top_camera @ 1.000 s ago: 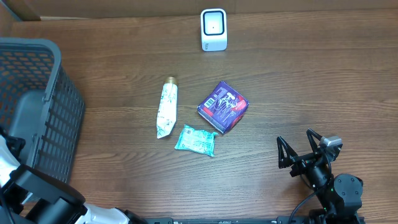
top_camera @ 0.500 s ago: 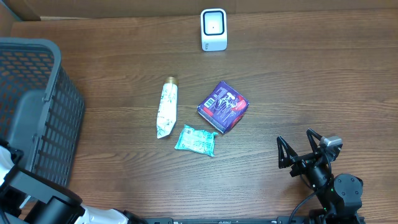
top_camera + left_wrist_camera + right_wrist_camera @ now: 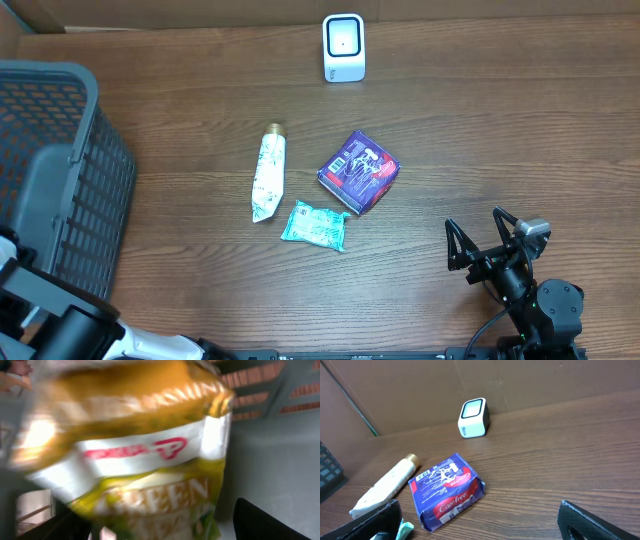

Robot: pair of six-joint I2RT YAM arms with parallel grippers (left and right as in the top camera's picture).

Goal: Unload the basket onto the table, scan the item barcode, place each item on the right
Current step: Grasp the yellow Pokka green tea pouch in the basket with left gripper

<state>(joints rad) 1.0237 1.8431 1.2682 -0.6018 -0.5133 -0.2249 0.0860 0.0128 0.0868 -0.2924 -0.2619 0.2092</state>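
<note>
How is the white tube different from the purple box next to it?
The white tube is long and thin; the purple box is short and blocky. The tube is pale with a gold cap, while the box is dark purple with a red band. The tube points its cap toward the far edge; the box sits turned cornerwise. Both lie on the wooden table, not touching.

The overhead camera is looking straight down from high above the table (image 3: 480,130), with the scanner (image 3: 343,47) lying at the far edge of its view. The right wrist camera is looking low across the wood toward the scanner, sharing with the overhead view the scanner itself and the purple box (image 3: 359,171) and white tube (image 3: 267,173) in front of it. The left wrist camera is hanging right up against a blurred yellow packet (image 3: 135,450), with the mesh of the grey basket (image 3: 100,170), well left of the scanner, showing behind.
</note>
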